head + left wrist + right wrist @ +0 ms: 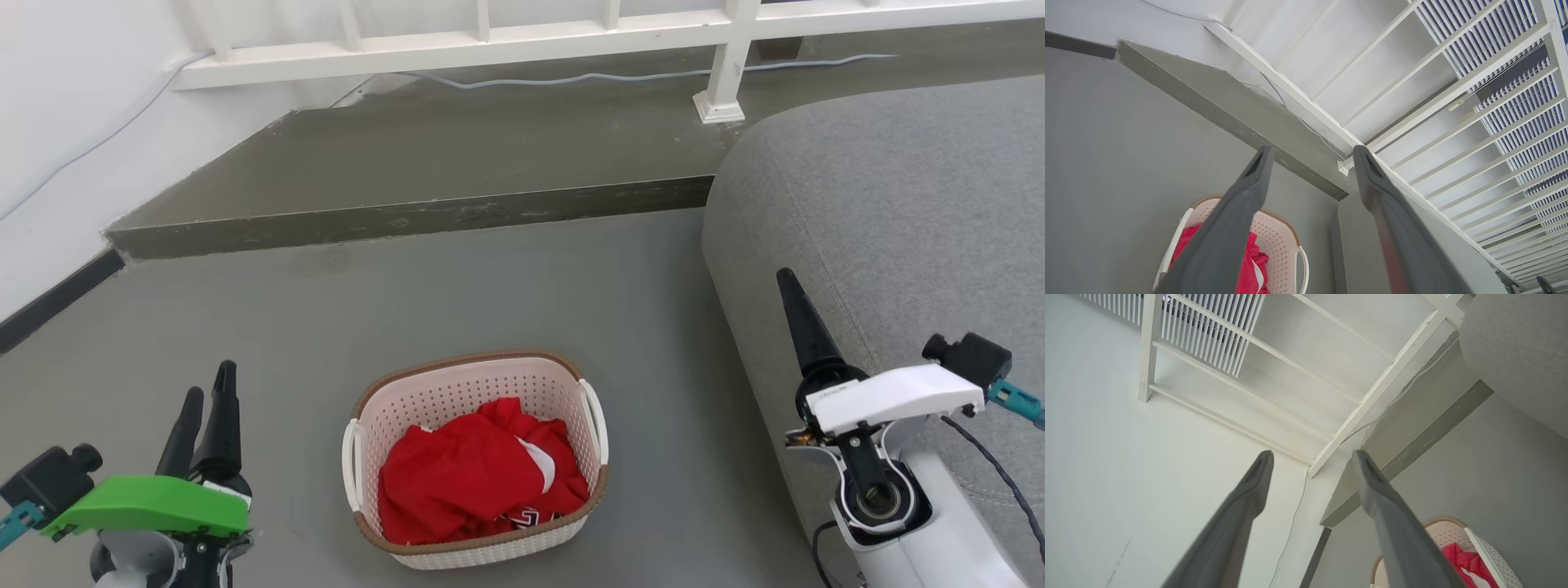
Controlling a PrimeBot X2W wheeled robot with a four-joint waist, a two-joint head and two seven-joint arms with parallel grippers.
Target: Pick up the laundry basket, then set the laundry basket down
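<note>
Laundry basket [478, 384] upright on the grey floor [653, 327], with a red garment [465, 474] heaped inside. Left gripper [210, 380] sits to the basket's left, not touching it, fingers spread apart. Right gripper [1312, 454] sits well to the basket's right, fingers likewise parted. A grey sofa [882, 204] is on the basket's right, and a raised step [408, 220] lies beyond it.

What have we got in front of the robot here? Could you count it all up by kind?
Laundry basket: 1
Red clothing heap: 1
Grey sofa: 1
Grippers: 2, the left gripper and the right gripper
Total: 5
</note>
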